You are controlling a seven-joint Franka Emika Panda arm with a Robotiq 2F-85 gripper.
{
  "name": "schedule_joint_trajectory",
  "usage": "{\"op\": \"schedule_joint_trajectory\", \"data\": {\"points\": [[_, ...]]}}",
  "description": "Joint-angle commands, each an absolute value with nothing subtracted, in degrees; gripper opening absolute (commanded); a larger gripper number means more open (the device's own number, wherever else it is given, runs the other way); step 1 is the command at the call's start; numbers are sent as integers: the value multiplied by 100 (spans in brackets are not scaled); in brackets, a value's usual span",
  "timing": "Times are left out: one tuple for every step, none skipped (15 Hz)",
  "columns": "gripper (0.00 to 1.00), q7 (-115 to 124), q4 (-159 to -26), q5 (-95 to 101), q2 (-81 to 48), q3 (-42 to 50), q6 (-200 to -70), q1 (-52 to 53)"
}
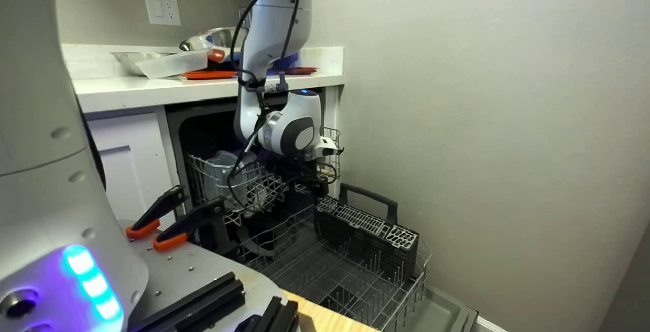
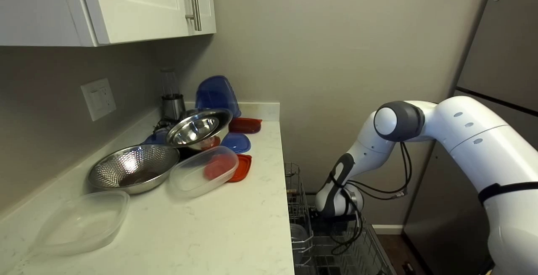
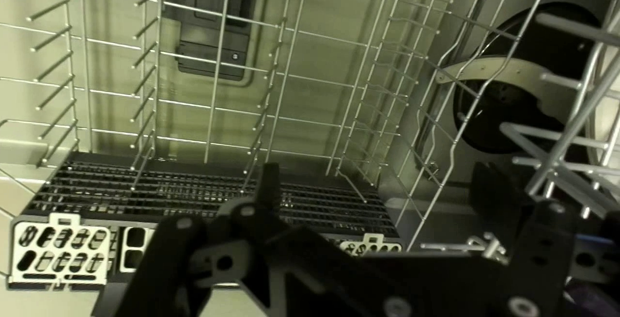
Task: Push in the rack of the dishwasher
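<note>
The rack, a light grey wire basket, [image 1: 218, 177] is partly out of the dishwasher under the counter and holds clear containers. It also shows in an exterior view [image 2: 300, 207] and at the right of the wrist view [image 3: 576, 89]. The dishwasher [image 1: 175, 134] has a dark cavity and its door [image 1: 457, 314] is folded down. My gripper [image 3: 382, 188] is open, with its fingertips wide apart. Its right finger overlaps the rack's wires in the wrist view; I cannot tell whether it touches. In an exterior view the gripper [image 1: 307, 172] is a dark shape at the rack's front, partly hidden by cables.
The lower rack [image 1: 330, 276] is pulled out below, with a black handled cutlery basket [image 1: 368, 228] in it. A wall [image 1: 457, 144] stands close on the far side. The counter [image 2: 227, 224] above holds bowls, lids and plastic containers. Cables hang from the arm.
</note>
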State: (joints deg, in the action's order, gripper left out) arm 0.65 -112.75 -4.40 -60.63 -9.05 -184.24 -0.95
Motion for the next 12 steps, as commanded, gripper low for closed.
{"op": "schedule_joint_trajectory", "data": {"points": [[100,413,-11384,-545,-5981,-855,-18679,366],[100,462,-11368,-542,-5981,-847,-18696,432],[100,498,-11350,-535,-5972,-831,-18691,485],[100,532,-11353,-536,-5944,-720,-18696,597],[100,519,-11370,-519,-5888,-577,-18706,700],[100,513,-11404,-517,-5821,-456,-18690,732],[100,483,-11490,-502,-5706,-375,-18662,653],[100,461,-11553,-492,-5621,-281,-18654,592],[100,458,-11596,-494,-5554,-182,-18657,553],[100,441,-11665,-486,-5459,-84,-18627,476],[100,440,-11711,-486,-5378,14,-18574,435],[100,431,-11791,-480,-5279,117,-18525,394]]}}
